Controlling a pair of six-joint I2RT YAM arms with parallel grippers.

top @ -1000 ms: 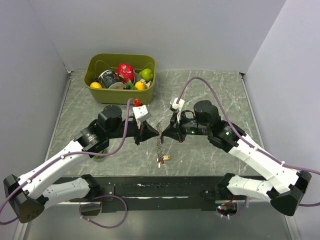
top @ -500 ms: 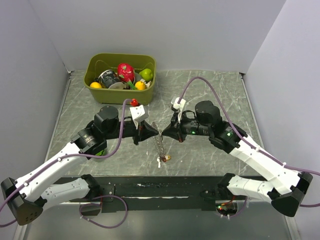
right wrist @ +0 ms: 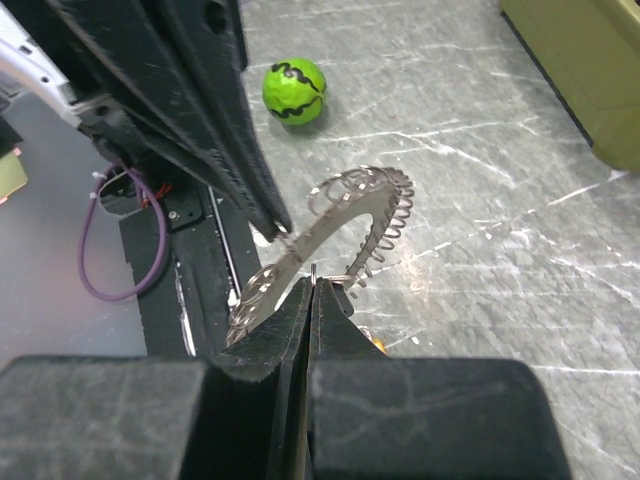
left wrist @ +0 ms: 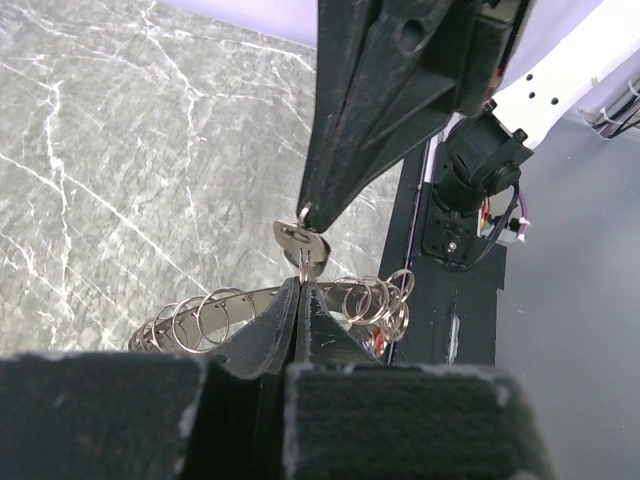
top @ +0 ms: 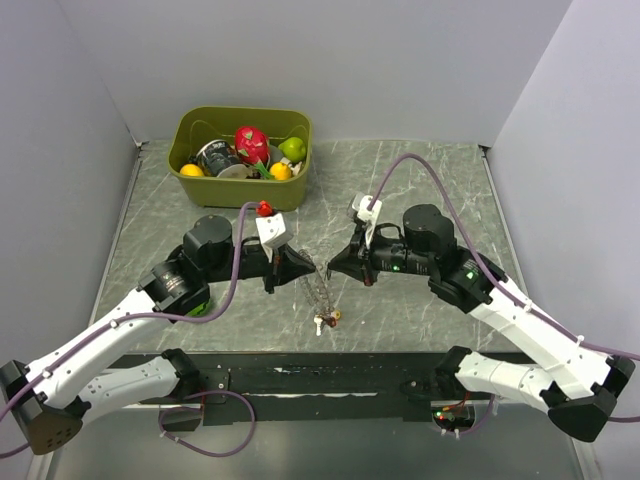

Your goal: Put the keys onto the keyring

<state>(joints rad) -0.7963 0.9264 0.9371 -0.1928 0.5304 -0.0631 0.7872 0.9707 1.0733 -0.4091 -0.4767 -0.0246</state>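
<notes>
- Keyring of thin grey beaded metal (top: 318,285) is held up over the middle of the desk (top: 430,180), toward the near edge.
- Left fingers (left wrist: 268,335) and right fingers (right wrist: 288,330) are both clenched on it.
- It looks light, floppy and slippery; better to pinch the wire itself firmly.

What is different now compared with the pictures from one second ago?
The right gripper drew back toward its own side and the left gripper pulled back slightly, so their tips stand further apart. The keyring between them, before a thin upright line, now spreads wider. Both stay shut on the keyring; the green bin has not moved.
</notes>
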